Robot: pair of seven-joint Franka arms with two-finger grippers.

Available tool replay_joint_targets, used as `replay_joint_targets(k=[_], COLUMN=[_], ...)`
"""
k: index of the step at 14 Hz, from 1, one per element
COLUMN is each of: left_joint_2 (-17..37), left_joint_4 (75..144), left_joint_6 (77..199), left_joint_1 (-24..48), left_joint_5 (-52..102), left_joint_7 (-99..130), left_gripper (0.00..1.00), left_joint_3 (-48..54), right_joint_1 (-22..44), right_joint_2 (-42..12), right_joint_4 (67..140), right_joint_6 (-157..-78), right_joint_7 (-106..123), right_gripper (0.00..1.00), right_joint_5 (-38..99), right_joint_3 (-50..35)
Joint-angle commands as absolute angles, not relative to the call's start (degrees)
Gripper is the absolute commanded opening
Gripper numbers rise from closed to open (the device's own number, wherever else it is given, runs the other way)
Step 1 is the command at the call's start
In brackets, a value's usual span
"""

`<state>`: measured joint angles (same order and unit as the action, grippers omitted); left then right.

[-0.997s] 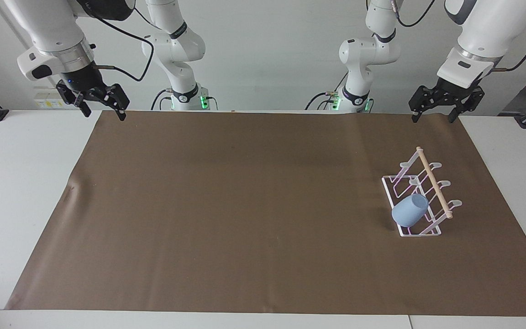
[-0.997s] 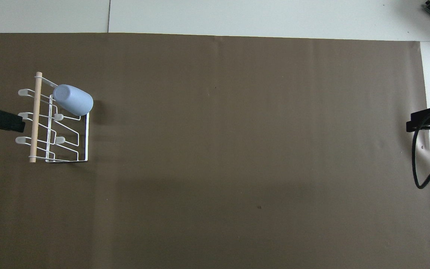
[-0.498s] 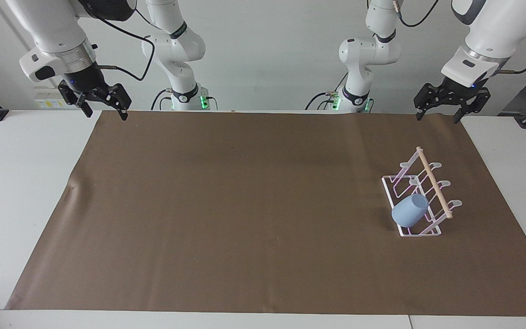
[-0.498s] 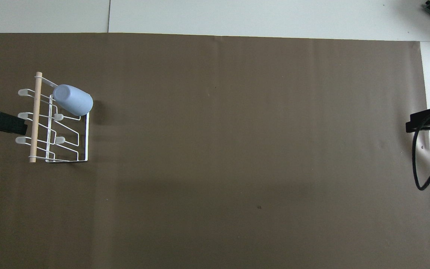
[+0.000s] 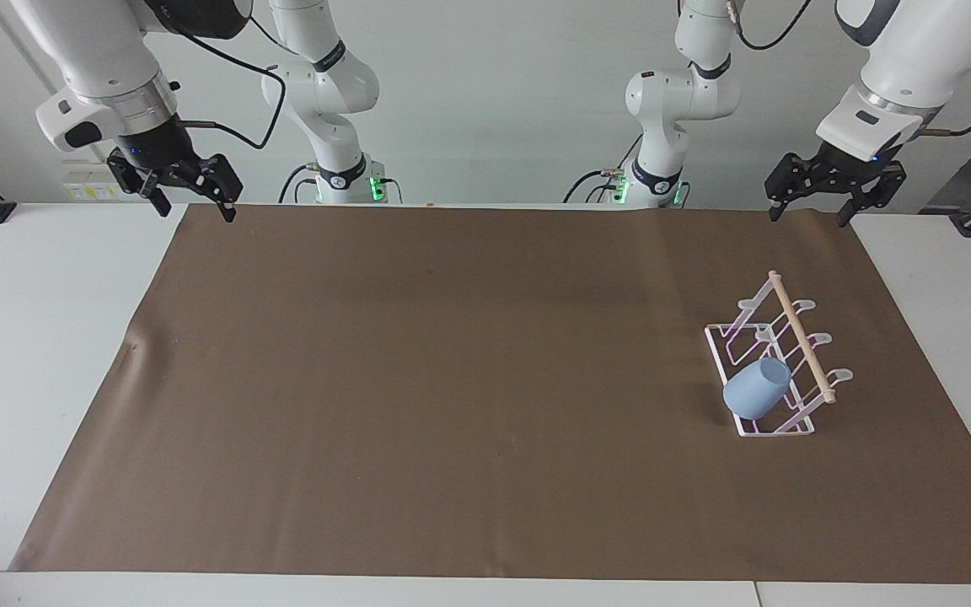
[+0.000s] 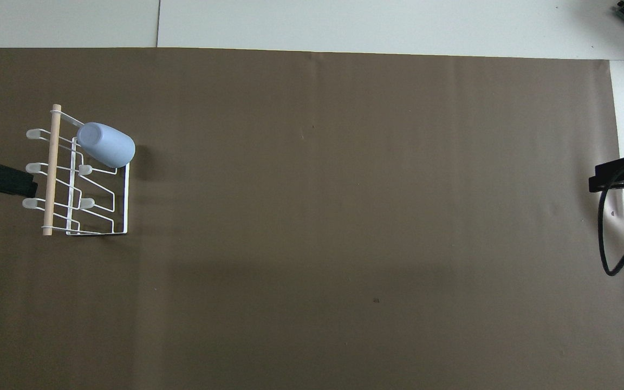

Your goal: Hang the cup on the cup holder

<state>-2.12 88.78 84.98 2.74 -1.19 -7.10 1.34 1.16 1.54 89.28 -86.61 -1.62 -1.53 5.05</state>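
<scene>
The light blue cup (image 5: 757, 389) hangs mouth-down and tilted on a slanted wire loop of the white cup holder (image 5: 800, 333), at the holder's end farthest from the robots; it also shows in the overhead view (image 6: 106, 144). The holder (image 6: 53, 151) stands on the mat toward the left arm's end of the table. My left gripper (image 5: 807, 217) is open and empty, raised over the mat's edge by the robots, apart from the holder; in the overhead view it (image 6: 22, 184) shows beside the dowel. My right gripper (image 5: 195, 211) is open and empty, raised over the mat's edge at the right arm's end (image 6: 596, 181).
A brown mat (image 5: 452, 379) covers most of the white table (image 5: 30, 337). A black cable (image 6: 610, 238) hangs from the right arm over the mat's edge. The two arm bases (image 5: 342, 181) stand at the robots' end of the table.
The left gripper has drifted slightly toward its own end of the table. The cup and holder have not moved.
</scene>
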Motion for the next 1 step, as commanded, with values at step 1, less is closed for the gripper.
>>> replay_joint_targets(k=[1], left_joint_2=[-1.9], left_joint_4=[87.7], left_joint_6=[83.1], left_joint_1=[3.3], left_joint_5=[-0.3], left_joint_7=[-7.8], left_gripper=[1.0], left_joint_3=[0.8], right_joint_1=[0.9], right_joint_2=[2.2], right_joint_4=[90.3], right_joint_6=[-86.9], right_joint_7=[-0.6], right_gripper=[1.0], right_joint_5=[-2.6], right_joint_3=[4.9])
